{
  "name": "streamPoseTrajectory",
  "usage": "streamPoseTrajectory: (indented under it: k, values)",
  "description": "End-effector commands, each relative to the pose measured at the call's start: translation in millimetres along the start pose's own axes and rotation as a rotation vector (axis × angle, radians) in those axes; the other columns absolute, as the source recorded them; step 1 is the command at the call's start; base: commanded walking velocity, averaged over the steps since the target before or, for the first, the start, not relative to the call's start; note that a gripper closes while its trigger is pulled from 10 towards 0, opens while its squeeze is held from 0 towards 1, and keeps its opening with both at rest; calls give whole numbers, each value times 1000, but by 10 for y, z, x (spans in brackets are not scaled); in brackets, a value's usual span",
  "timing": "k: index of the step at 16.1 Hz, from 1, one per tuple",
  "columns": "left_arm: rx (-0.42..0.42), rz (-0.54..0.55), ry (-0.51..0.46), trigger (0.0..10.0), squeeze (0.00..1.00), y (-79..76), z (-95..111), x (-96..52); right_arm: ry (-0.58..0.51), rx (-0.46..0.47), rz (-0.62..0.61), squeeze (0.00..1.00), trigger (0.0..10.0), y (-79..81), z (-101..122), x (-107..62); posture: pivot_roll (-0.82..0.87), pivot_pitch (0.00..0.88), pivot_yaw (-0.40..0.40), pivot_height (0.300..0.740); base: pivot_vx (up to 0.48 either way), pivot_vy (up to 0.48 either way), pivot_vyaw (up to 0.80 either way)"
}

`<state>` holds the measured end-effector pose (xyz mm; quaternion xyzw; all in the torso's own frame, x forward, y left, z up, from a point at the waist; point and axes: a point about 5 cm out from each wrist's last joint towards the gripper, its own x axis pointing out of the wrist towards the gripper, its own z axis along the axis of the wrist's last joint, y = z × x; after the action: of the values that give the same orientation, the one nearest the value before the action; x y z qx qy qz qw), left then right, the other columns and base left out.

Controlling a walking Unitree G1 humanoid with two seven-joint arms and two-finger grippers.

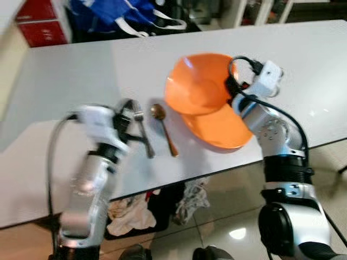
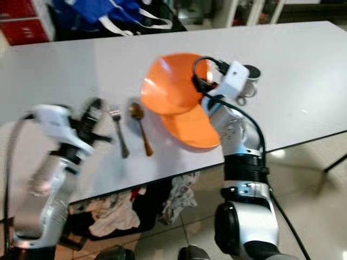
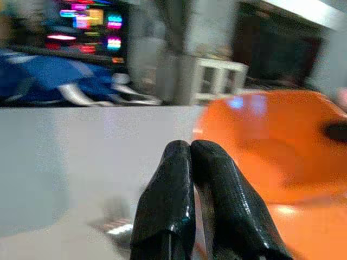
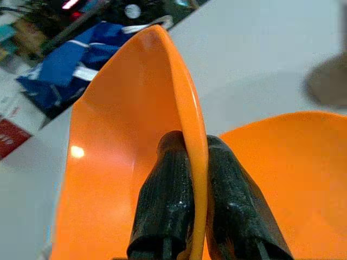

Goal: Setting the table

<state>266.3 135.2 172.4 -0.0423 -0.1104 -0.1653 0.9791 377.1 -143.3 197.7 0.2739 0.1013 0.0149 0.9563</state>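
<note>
Two orange bowls sit mid-frame on the white surface [image 1: 65, 70]. The left pincer [image 3: 190, 179], pressed together and empty, hovers by the fork [image 1: 143, 132] and spoon [image 1: 164, 129]. Beyond, the right pincer [image 4: 198, 179] pinches the upper bowl's [image 1: 198, 84] rim, tilting it above the lower bowl [image 1: 222, 130]; that thin-edge grip could slip.

arms: silver, black joint bands | wrists: white housings, black cables | right hand [image 4: 187, 216]: glossy black fingers
</note>
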Motion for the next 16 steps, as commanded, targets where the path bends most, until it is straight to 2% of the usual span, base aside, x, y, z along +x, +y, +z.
streamPoseTrajectory:
  k: [1, 2, 5, 7, 11, 12, 13, 15, 16]
  values:
    - [12, -92, -5, 10000, 0, -127, 27, -4, -6, 7, -43, 0, 10000, -74, 31, -9, -59, 94, -3, 740, 0, 0, 0]
    - [6, -145, 2, 10000, 0, -180, 18, -17, -18, 23, -75, 0, 10000, -125, 68, -12, -60, 90, -4, 740, 0, 0, 0]
    - [2, -195, 10, 10000, 0, -234, 7, -31, -12, 51, -107, 0, 10000, -170, 93, -17, -62, 85, -4, 740, 0, 0, 0]
    - [37, -236, 30, 10000, 0, -297, -32, -29, 27, 137, -174, 0, 10000, -325, -57, 10, -58, 76, -1, 740, 0, 0, 0]
    - [63, -248, 51, 10000, 0, -293, -67, -39, 28, 216, -163, 0, 10000, -337, -142, 24, -55, 74, -1, 740, 0, 0, 0]
    - [65, -249, 49, 10000, 0, -298, -62, -41, 26, 221, -174, 314, 10000, -343, -146, 26, -53, 77, -1, 740, 0, 0, 0]
    - [63, -248, 47, 10000, 0, -303, -57, -44, 23, 218, -191, 910, 10000, -370, -146, 25, -53, 78, 2, 740, 0, 0, 0]
    - [62, -249, 47, 10000, 0, -310, -53, -51, 21, 219, -215, 1000, 10000, -414, -150, 19, -52, 81, 3, 740, 0, 0, 0]
    - [62, -249, 47, 10000, 0, -311, -52, -53, 18, 222, -224, 1000, 10000, -429, -148, 16, -53, 81, 4, 740, 0, 0, 0]
